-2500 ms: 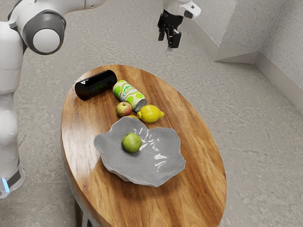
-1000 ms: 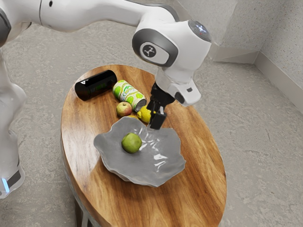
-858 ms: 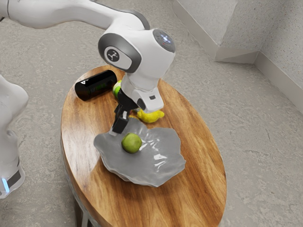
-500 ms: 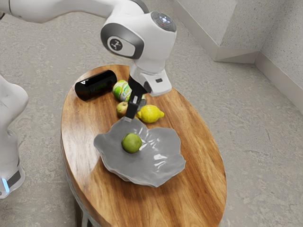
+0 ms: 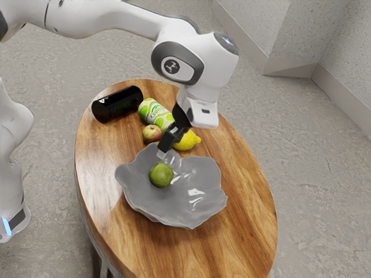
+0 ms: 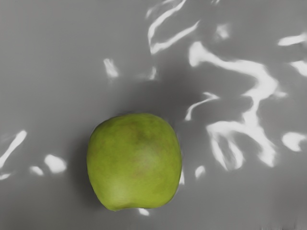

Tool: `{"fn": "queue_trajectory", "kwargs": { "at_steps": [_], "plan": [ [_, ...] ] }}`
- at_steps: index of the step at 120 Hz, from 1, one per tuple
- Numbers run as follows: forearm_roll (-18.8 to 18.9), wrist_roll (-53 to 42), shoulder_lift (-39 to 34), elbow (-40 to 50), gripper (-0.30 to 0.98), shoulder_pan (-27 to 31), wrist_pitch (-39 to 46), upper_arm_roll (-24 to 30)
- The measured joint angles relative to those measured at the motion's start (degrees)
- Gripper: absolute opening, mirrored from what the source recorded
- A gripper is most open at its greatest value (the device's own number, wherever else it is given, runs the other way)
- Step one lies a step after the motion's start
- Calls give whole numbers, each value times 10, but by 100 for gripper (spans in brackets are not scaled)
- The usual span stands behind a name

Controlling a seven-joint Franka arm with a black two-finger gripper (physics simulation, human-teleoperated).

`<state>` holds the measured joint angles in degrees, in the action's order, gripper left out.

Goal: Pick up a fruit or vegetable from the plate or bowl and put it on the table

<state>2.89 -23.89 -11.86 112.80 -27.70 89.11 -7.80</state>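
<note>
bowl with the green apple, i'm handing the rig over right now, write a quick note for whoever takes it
Claw: over the gray bowl, close to the green apple but not gripping it.
Where things are: green apple in the bowl; red-yellow apple and lemon on the wooden table, outside the bowl.
Done: claw is near the green apple; it is not yet picked up.
Left: grip it, lift it clear of the rim, set it on the table.

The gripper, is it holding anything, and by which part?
Nothing is held: the gripper is above the gray bowl, and the green apple rests in the bowl.
</note>
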Motion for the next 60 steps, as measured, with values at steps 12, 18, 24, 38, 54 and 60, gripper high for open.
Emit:
{"fn": "queue_trajectory", "kwargs": {
  "at_steps": [12, 18, 24, 38, 54, 60],
  "plan": [
    [-9, -27, -21, 31, 69, -15, -1, 1],
    [-13, -38, -34, 46, 69, -18, -1, 1],
    [-17, -48, -41, 53, 69, -20, -1, 1],
    [-25, -65, -45, 57, 69, -23, 0, 1],
    [-29, -82, -37, 58, 69, -20, 0, 0],
    [-32, -87, -34, 62, 69, -22, 3, 0]
  ]
}}
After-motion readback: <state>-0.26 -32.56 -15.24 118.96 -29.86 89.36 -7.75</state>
